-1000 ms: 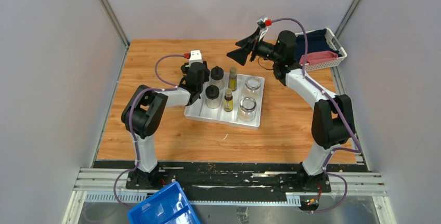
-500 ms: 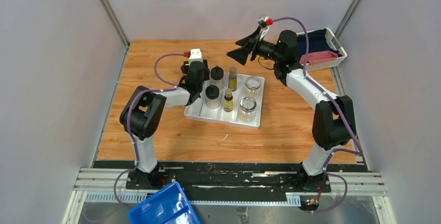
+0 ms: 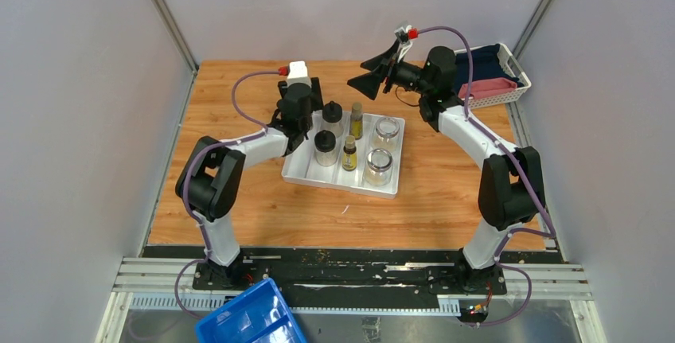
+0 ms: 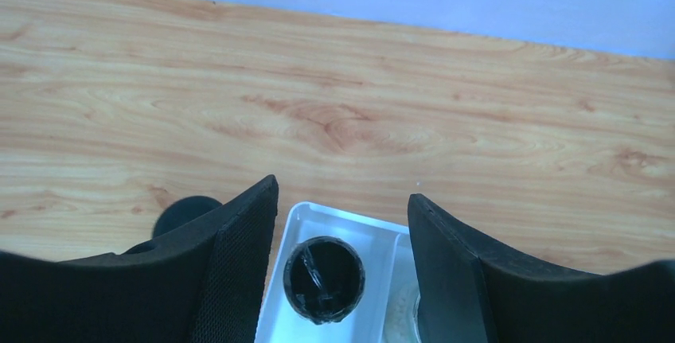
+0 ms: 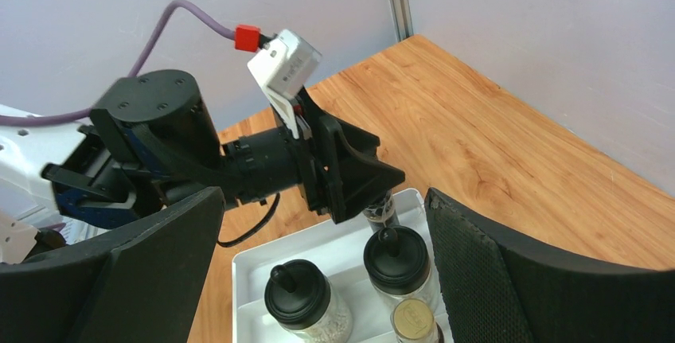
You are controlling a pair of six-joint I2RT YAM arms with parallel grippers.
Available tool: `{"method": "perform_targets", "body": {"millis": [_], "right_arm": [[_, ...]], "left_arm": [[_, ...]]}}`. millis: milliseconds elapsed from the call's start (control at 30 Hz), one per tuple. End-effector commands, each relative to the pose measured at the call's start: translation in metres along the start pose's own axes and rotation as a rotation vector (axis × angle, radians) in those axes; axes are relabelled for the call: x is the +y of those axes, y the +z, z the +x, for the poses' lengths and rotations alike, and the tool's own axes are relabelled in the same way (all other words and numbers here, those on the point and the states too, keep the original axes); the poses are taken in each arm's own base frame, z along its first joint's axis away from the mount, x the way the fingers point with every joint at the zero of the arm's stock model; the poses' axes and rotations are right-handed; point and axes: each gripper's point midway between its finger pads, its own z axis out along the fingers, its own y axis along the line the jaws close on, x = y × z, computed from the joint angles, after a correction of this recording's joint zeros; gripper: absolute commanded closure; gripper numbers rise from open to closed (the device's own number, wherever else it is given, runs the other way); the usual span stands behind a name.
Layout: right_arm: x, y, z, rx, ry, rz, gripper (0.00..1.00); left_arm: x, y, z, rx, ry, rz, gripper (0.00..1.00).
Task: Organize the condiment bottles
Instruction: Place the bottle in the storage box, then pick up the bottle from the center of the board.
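While neither of my claws is holding anything, here's the layout. My left claw [image 4: 342, 193] has its fingers [image 4: 239, 263] spread apart with nothing gripped. It hovers over the far-left corner of the white tray [image 3: 342, 185], and a small dark-capped bottle [image 4: 324, 278] sits right below the gap.

My right claw [image 5: 322, 196] is splayed wide and empty too. It's up in the air just past the tray's far edge, facing back toward my left wrist.

Seven condiment bottles stand upright in the tray, two per column except for just one on the left, and another dark-capped bottle stands on the table left of the tray. The near black-lidded jar [image 3: 325, 142] is in the second column from the left with the far one, the slim yellow-labelled bottles [image 3: 349, 153] are in the middle, and the clear glass jars [image 3: 379, 165] are on the right.

The tray sits on the wooden table [image 3: 318, 216]. There's a white basket [image 3: 509, 92] off at the far right corner and a blue bin [image 3: 251, 319] down by my bases
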Motion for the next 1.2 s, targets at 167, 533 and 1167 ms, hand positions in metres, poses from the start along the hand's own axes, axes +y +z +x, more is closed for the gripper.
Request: {"method": "perform_targets", "body": {"millis": [167, 533, 1167], "right_arm": [[0.014, -0.009, -0.023, -0.048, -0.042, -0.034, 0.00], [0.019, -0.011, -0.025, -0.061, -0.041, -0.043, 0.00], [0.017, -0.007, -0.020, -0.062, -0.017, -0.043, 0.00]], "left_arm": [[0.028, -0.017, -0.050, 0.000, -0.040, -0.110, 0.33], [0.060, 0.012, -0.011, 0.468, -0.100, -0.143, 0.39], [0.078, -0.011, 0.043, 0.635, -0.091, -0.175, 0.41]]}}
